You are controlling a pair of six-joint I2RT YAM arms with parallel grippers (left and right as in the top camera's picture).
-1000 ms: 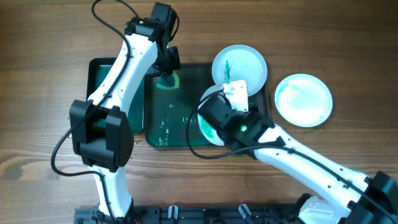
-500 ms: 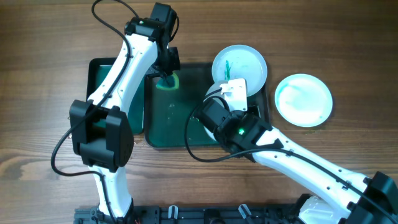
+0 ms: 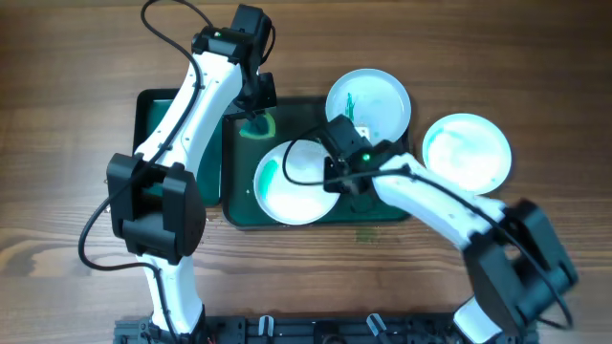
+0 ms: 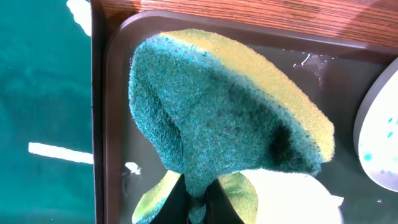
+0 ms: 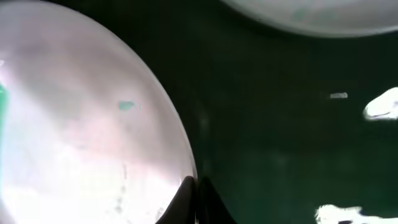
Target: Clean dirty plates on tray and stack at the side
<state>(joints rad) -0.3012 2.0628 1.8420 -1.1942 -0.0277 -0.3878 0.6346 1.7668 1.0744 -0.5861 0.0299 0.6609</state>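
Note:
My left gripper (image 3: 256, 113) is shut on a green-and-yellow sponge (image 4: 230, 118) and holds it at the far left corner of the large dark green tray (image 3: 239, 196). My right gripper (image 3: 331, 175) is shut on the right rim of a white plate (image 3: 292, 186) with a teal smear, which lies in the tray. In the right wrist view the jaws (image 5: 196, 190) pinch that plate's edge (image 5: 81, 124). A second white plate (image 3: 368, 100) with a green smear sits on the tray's far right corner. The pale blue plate (image 3: 467, 153) lies on the table to the right.
The smaller narrow dark green tray (image 3: 153, 124) stands against the large tray's left side, partly under my left arm. The wooden table (image 3: 67, 115) surrounds both trays. Wet patches shine on the large tray's floor (image 5: 280, 137).
My right gripper has moved down and slightly left, and the white plate, earlier mostly hidden under the wrist, now lies in full view in the tray's middle. My left arm has not moved.

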